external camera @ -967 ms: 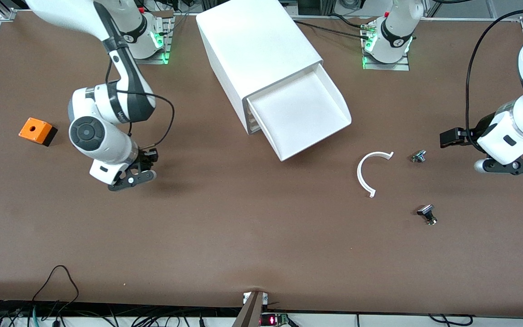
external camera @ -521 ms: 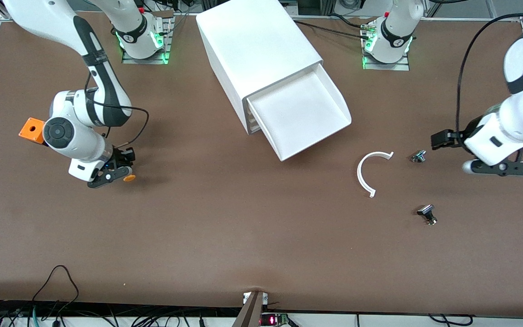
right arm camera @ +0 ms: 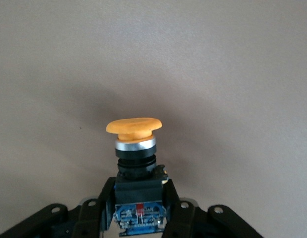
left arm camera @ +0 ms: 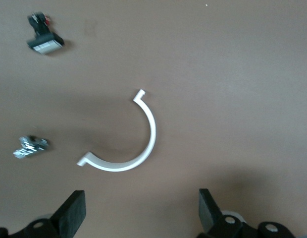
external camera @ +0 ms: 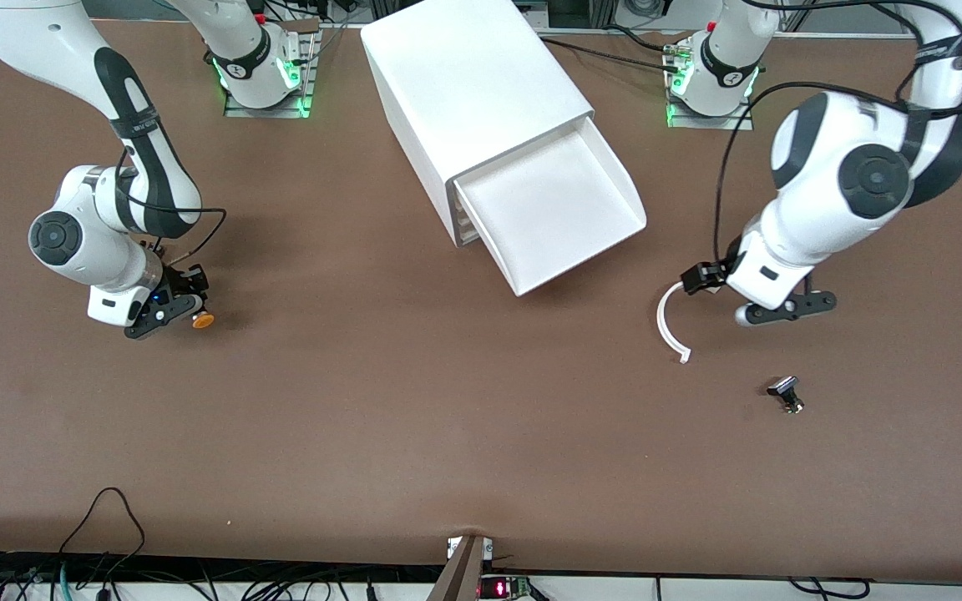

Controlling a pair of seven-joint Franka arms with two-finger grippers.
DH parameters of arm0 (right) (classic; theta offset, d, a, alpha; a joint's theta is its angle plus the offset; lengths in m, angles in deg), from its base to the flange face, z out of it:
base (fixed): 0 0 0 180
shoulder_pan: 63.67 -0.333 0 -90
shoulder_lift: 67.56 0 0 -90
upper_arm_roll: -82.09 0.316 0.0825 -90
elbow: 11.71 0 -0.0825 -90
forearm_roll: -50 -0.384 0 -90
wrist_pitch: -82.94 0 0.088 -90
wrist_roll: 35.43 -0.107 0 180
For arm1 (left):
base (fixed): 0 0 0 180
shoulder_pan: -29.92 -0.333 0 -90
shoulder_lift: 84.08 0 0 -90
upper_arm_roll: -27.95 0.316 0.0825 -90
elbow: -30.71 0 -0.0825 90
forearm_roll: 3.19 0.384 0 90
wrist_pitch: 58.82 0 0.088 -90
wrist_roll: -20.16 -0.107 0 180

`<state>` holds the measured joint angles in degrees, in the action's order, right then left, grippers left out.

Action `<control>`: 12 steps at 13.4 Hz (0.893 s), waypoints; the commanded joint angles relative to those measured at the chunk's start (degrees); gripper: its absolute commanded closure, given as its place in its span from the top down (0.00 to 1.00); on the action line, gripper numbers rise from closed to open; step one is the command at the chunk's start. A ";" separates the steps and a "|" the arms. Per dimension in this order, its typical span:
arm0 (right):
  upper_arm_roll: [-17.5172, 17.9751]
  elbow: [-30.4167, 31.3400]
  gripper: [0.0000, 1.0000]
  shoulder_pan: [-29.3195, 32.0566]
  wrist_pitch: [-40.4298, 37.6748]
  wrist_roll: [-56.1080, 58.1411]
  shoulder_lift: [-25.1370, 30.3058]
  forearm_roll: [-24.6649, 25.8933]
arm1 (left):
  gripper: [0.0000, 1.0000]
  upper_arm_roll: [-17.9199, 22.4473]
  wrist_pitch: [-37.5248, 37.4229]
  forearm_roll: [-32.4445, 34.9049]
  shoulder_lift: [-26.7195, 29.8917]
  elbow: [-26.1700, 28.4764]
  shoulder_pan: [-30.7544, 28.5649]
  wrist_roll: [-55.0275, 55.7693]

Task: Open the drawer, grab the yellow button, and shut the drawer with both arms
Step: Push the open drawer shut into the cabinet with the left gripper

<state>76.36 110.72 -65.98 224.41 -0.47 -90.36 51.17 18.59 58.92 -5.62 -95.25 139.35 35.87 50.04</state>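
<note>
The right end effector (external camera: 174, 310) is clamped on the button (right arm camera: 134, 130); the left end effector (left arm camera: 138, 210), fingers apart, hangs over the white arc (external camera: 668, 321) near the open drawer (external camera: 549, 210).

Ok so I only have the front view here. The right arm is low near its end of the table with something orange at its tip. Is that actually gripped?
Observer: Yes. In the right wrist view, the right arm has its jaws shut on the button, around its black-and-blue body, with the orange cap pointing away from the wrist.
Operator: And the left arm, jaws open or shut?
Observer: Open, per the left wrist view, over the table beside the white curved piece.
Operator: Is anything hidden under that arm?
Observer: A small metallic part lies beside the curved piece. The arm covers it in your view.
</note>
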 commanded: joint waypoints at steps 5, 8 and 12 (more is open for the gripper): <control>0.99 0.09 1.00 0.64 0.47 1.52 0.74 -1.86 | 1.00 -0.92 13.39 -3.19 0.54 9.56 8.01 16.42; 1.34 -3.32 1.00 0.56 -2.94 1.34 1.62 -2.48 | 1.00 -3.82 15.67 -6.79 0.18 11.14 8.81 17.05; 1.43 -13.42 1.00 0.56 -16.11 1.17 2.85 -10.64 | 1.00 -8.38 15.77 -8.46 0.36 14.30 8.90 16.26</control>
<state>77.16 101.84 -66.02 214.20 -0.19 -88.49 43.90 13.30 74.02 -11.49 -95.79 150.71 44.71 66.97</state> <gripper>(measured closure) 0.000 0.000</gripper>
